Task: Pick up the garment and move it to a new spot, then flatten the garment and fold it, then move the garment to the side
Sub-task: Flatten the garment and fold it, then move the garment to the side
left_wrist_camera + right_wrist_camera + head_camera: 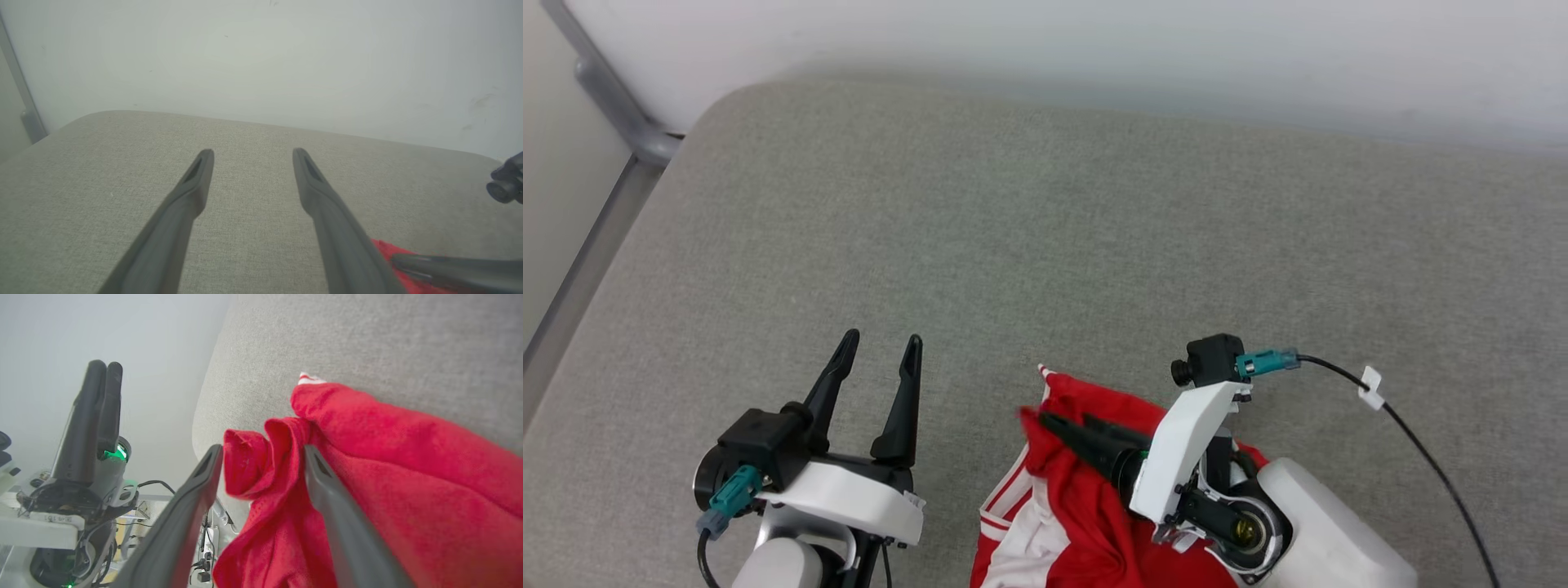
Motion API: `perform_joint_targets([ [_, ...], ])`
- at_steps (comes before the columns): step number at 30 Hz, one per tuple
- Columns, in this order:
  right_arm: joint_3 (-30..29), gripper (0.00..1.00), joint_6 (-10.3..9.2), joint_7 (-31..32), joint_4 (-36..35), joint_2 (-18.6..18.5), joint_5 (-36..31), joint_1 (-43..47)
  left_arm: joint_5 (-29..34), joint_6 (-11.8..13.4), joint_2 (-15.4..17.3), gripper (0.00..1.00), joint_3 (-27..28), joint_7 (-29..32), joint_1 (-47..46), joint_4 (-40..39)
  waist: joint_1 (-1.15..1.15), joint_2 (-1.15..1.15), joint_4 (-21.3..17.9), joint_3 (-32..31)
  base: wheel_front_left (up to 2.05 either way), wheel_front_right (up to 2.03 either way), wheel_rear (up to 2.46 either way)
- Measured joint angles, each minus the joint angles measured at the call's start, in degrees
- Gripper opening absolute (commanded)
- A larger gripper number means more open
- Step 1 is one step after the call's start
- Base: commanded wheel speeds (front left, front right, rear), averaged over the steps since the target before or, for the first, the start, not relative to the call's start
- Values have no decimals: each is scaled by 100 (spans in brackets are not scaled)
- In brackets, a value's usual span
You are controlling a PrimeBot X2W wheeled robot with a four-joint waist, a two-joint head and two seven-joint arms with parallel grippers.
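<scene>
Here, right gripper [263, 451] stands open astride a fold of the garment [408, 457]; left gripper [882, 339], open and empty, sits left.

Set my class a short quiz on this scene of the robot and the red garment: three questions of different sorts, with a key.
1. True or false: the left gripper is closed on the garment.
2. Where on the grey cushion does the garment lie in the head view? A) at the near edge, by the right gripper; B) at the far edge; C) under the left gripper.
3. Fill in: in the right wrist view, a fold of the garment sits ___ the right gripper's two fingers.
Key: 1 false, its fingers stand apart over bare cushion. 2 A. 3 between.
</scene>
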Motion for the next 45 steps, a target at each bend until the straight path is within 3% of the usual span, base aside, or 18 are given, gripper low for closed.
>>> perform_joint_targets([
  [7,-4,100,0,-474,-441,-527,-1049,53,75,21,2,100,80,-1,166,-2,0,0,-223,-254,0,0,0],
  [10,-326,100,0,-754,-542,-780,-1737,217,81,75,16,100,116,-8,248,-7,-1,0,-359,-368,0,0,0],
  [12,-697,100,0,-906,-586,-917,-2219,383,89,124,29,100,146,-9,300,-9,-1,0,-454,-440,0,0,0],
  [13,-1374,100,0,-1056,-734,-1012,-2895,705,99,205,40,100,192,-15,378,-26,-1,0,-595,-543,0,0,0],
  [16,-2197,100,0,-1137,-980,-1029,-3587,1078,123,278,55,100,236,-15,451,-54,0,0,-721,-641,0,0,0],
  [20,-3217,100,0,-1263,-1631,-878,-4454,1594,124,360,88,100,280,-15,560,-53,-1,0,-848,-786,0,0,0],
  [24,-3852,100,0,-1511,-2469,-619,-5158,2060,132,423,125,100,308,-15,635,-80,-1,0,-931,-914,0,0,0],
  [28,-4019,100,0,-1769,-3320,-302,-5612,2607,140,466,157,100,328,-15,761,-120,-1,0,-1007,-1041,0,0,0],
  [32,-3998,100,1,-1855,-3616,-168,-5720,2934,165,490,177,100,330,-15,826,-131,-1,0,-1030,-1109,0,0,0],
  [45,-3920,100,1,-1739,-3849,9,-5669,3379,222,560,179,100,257,-15,1035,-93,0,0,-1059,-1207,0,0,0],
])
